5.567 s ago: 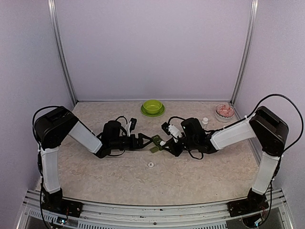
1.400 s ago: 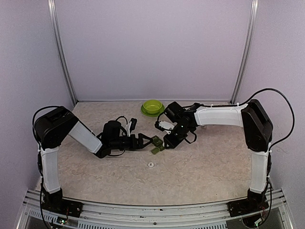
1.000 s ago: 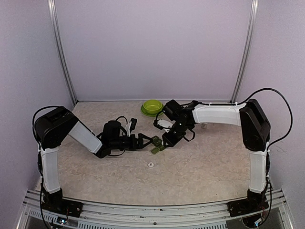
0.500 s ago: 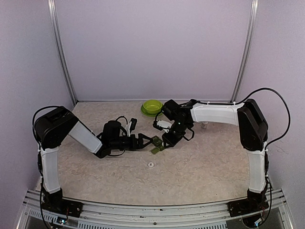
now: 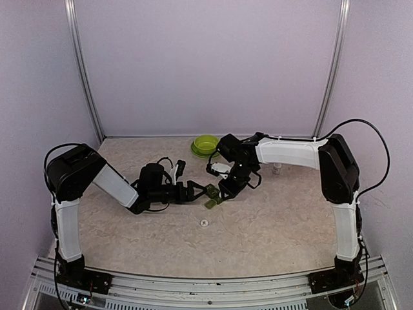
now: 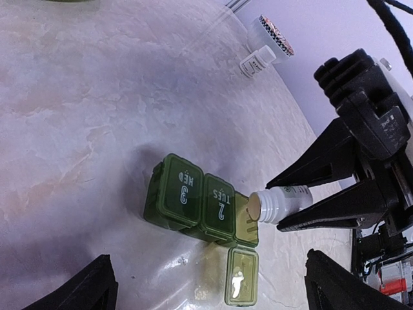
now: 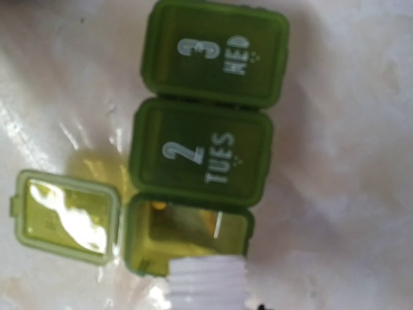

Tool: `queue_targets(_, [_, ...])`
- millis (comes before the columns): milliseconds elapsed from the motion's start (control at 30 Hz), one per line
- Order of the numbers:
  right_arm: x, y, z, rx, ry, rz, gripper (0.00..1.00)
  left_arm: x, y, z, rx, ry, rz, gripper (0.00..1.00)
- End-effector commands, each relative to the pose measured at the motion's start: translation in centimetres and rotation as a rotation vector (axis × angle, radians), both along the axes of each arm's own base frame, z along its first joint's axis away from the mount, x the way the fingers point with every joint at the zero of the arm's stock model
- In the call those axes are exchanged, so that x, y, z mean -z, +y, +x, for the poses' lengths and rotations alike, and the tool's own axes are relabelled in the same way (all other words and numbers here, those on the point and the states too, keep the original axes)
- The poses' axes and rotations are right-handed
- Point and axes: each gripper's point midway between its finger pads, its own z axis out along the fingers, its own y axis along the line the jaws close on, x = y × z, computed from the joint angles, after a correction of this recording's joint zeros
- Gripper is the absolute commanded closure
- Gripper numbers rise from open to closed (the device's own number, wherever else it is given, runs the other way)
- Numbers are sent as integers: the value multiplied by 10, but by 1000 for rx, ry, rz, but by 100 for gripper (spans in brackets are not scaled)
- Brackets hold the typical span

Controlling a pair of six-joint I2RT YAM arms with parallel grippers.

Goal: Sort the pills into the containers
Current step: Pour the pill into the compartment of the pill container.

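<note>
Overhead view: both arms meet at centre frame over the marbled beige counter (image 5: 277,219).

The small dark green rectangular plastic pill box (image 6: 193,203) lies flat on the counter at centre of the left wrist view, with three compartments in a row. The lids marked "3 WED" and "2 TUES" are closed. The third compartment (image 7: 187,234) is open, its lid (image 7: 64,216) folded out flat at lower left of the right wrist view.

The right tool (image 6: 274,206) is clamped on a small white plastic bottle (image 6: 293,197). The bottle is uncapped and tipped nearly on its side, its mouth at the rim of the open compartment.

The left tool (image 5: 199,192) has its jaws spread fully and holds nothing. The box lies ahead of its fingers, apart from them.

The pills are too small to make out. One yellowish speck (image 7: 158,206) sits in the open compartment's upper left corner, identity unclear.

Elsewhere:
- A lime green round bowl (image 5: 206,144) sits at upper centre of the overhead view.
- A second white bottle (image 6: 257,62) stands upright at upper right of the left wrist view, beside a round tub with reddish contents (image 6: 274,35).
</note>
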Motion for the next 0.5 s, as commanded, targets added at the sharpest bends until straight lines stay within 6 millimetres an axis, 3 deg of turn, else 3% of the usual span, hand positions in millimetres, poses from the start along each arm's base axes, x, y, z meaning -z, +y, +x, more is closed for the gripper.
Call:
queue_targets(0, [-3, -2, 7, -2, 1, -23, 86, -1, -2, -2, 14, -23, -12, 1])
queue_targets(467, [-3, 0, 4, -28, 28, -34, 86, -2, -2, -1, 13, -24, -13, 1])
